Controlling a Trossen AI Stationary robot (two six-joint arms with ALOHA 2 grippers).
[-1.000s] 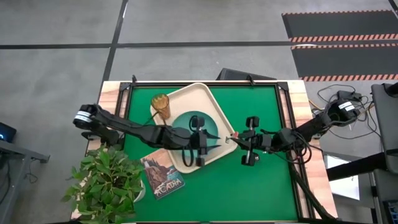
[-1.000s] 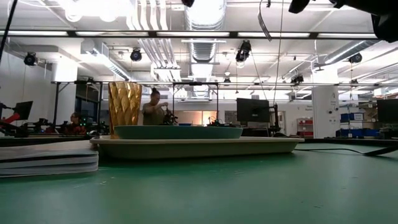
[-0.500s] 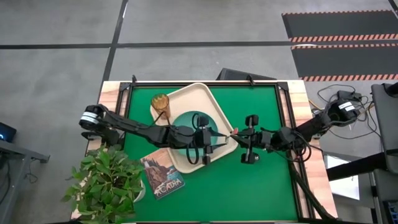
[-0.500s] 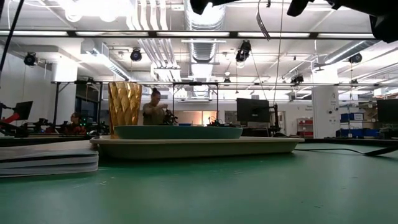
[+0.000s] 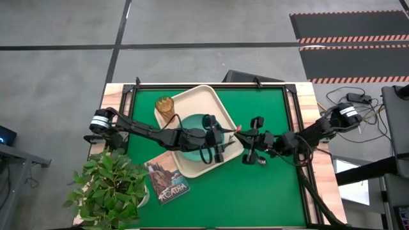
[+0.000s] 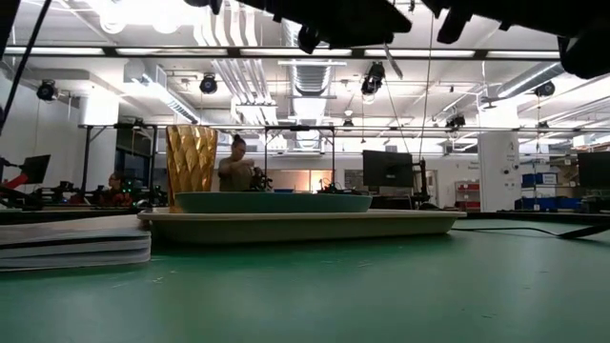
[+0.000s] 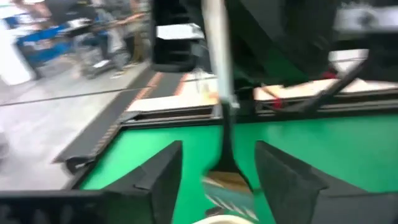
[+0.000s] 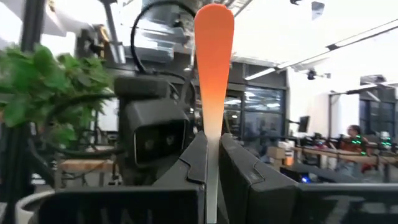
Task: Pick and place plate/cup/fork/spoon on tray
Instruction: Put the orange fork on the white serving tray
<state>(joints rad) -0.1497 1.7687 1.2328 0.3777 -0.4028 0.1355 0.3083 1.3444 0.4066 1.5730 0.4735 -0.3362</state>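
Fork [image 8: 213,68] sits clamped in your right gripper [image 5: 239,135], just right of the tray [image 5: 192,102]; your left gripper [image 5: 220,135] over the plate [image 5: 190,122] has fingers spread beside the spoon [image 7: 219,81].

One camera looks straight down on my whole table [image 5: 268,191]; another sits level with its top, facing the room. Both share the tray [image 5: 185,98] [image 6: 305,225]. My wrist cameras look close past my own fingers.
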